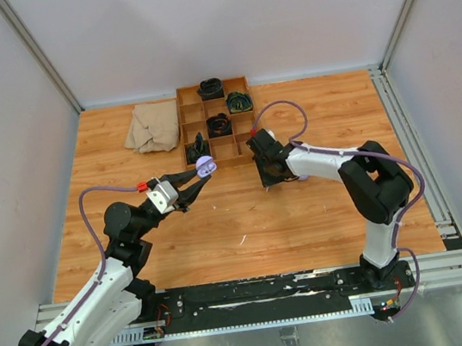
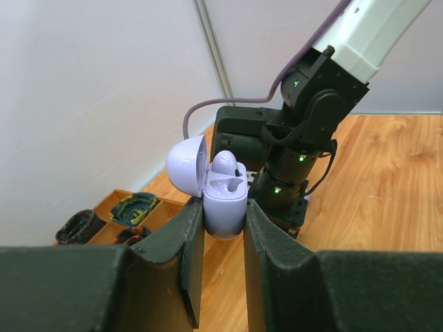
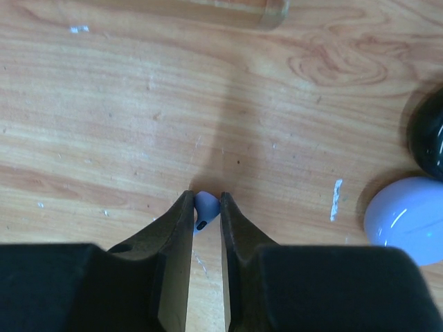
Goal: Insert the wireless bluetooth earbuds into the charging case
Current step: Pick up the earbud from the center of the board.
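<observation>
My left gripper is shut on a lilac charging case and holds it above the table, with its lid swung open. One lilac earbud sits in the case, and the slot beside it is empty. In the top view the case hangs near the tray's front edge. My right gripper is down at the wooden table, shut on a second lilac earbud pinched between its fingertips. From above, the right gripper is to the right of the case and apart from it.
A wooden divided tray with dark bundled items stands at the back. A beige cloth lies to its left. A lilac round puck and a black round object lie on the table right of my right gripper.
</observation>
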### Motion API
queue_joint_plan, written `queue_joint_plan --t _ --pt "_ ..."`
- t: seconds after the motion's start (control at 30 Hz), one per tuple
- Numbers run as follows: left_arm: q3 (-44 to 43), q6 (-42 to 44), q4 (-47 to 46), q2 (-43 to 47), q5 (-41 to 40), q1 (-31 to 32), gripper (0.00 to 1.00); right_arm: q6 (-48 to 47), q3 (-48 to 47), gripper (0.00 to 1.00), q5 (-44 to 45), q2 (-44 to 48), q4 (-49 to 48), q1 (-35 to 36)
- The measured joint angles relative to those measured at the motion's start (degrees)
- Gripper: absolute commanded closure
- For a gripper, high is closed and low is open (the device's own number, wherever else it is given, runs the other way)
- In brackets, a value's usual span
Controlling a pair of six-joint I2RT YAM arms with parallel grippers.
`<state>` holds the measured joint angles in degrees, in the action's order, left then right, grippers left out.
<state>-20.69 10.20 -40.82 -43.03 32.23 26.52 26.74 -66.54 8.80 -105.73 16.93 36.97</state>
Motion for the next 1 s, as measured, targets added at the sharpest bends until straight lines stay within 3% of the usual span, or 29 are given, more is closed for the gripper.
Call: queue_joint_plan --t 0.2,0.47,1.0 --pt "0.0 0.0 0.0 0.0 0.04 0.0 1.0 -1.05 3.98 0.86 -1.33 4.63 -0.07 0.0" --pt "-0.02 -0.15 0.0 -0.13 0.66 0.0 1.0 -5.31 5.57 0.85 0.9 18.14 -0.83 1.42" --pt "-0.81 -1.51 0.07 -2.71 2.16 0.0 1.0 -22.45 5.49 0.81 12.9 38.56 -9.27 17.42"
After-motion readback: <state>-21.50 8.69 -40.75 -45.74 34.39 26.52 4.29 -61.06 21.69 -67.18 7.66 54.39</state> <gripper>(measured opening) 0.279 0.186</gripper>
